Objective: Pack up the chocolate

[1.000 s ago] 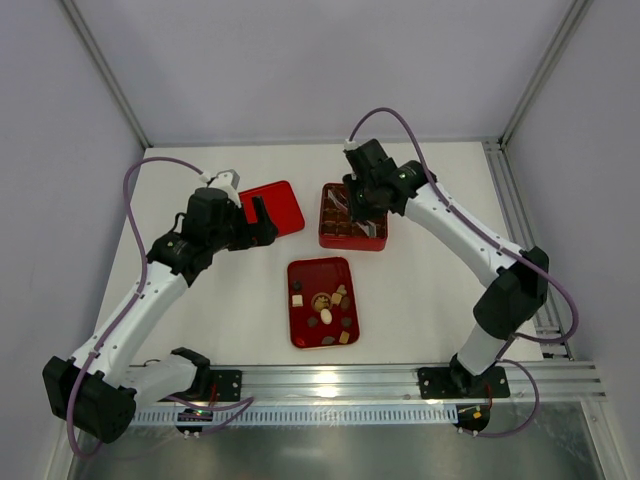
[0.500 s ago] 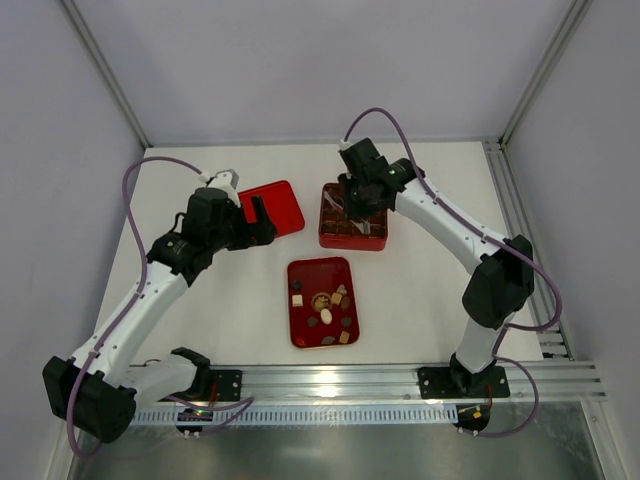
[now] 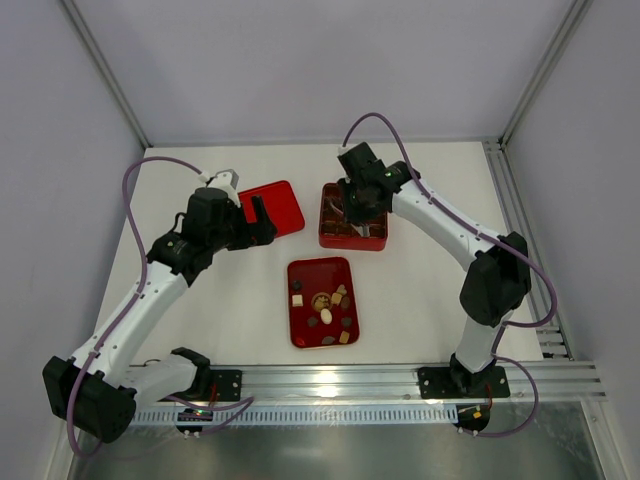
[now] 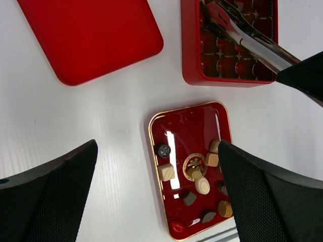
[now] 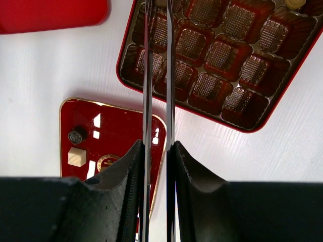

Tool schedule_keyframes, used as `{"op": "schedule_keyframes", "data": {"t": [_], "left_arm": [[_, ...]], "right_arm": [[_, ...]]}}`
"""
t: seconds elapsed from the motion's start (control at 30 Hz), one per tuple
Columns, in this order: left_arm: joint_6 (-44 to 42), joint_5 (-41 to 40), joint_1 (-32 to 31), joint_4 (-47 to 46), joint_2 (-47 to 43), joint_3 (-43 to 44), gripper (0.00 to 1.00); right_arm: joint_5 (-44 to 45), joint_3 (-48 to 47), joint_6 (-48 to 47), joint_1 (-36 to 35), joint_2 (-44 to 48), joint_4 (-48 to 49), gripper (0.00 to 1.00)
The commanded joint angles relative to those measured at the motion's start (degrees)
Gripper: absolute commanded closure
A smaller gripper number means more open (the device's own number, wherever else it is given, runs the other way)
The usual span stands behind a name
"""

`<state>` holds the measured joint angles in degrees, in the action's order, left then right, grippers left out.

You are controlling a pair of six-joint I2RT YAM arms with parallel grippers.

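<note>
- As the top view shows, both arms reach out over the white table (image 3: 420, 310), the left toward the plain red tray (image 3: 272, 208) and the right over the red compartment box (image 3: 350, 244).
- Left gripper (image 3: 262, 222): released. In its wrist view the two black fingers (image 4: 55, 196) stand wide apart, and the gold-rimmed red tray (image 4: 186, 131) shows on the table between them, below.
- In the top view the left gripper is held over the left-hand part of the plain red tray.
- Right gripper (image 5: 156, 146): clenched on a pair of metal tongs (image 5: 170, 75), its fingers pressing the two blades from either side. The blades run nearly parallel with a narrow gap between them.
- Tong tips: in the left wrist view they lie over the box's far-left compartments. Whether they carry a piece cannot be told.
- The chocolate (image 4: 202, 185): loose pieces in dark brown, tan and cream lie scattered on the gold-rimmed red tray, mostly in its near half.
- One pale piece (image 5: 295, 4) sits in a box compartment at the top edge of the right wrist view.
- Layout: the gold-rimmed red tray lies nearer the arm bases than the box and apart from it. The plain red tray lies to the left of the box, also apart.
</note>
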<state>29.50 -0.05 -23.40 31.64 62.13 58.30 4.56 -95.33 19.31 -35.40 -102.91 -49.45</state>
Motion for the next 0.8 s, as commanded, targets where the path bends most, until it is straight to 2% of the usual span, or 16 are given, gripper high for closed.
{"op": "schedule_keyframes", "data": {"t": [0.0, 0.2, 0.43, 0.77], "left_arm": [[-0.8, -1.0, -0.2, -0.5, -1.0, 0.2, 0.00], [-0.8, -1.0, -0.1, -0.6, -0.9, 0.1, 0.00], [-0.8, -1.1, -0.1, -0.5, -0.9, 0.1, 0.00], [-0.8, -0.9, -0.1, -0.5, -0.7, 0.1, 0.00]], "right_arm": [[0.3, 0.0, -0.5, 0.1, 0.4, 2.3, 0.72], [0.5, 0.0, -0.7, 0.1, 0.1, 2.4, 0.68], [0.7, -0.7, -1.0, 0.1, 0.3, 2.3, 0.59], [1.2, -2.8, -1.4, 0.1, 1.0, 1.3, 0.58]]}}
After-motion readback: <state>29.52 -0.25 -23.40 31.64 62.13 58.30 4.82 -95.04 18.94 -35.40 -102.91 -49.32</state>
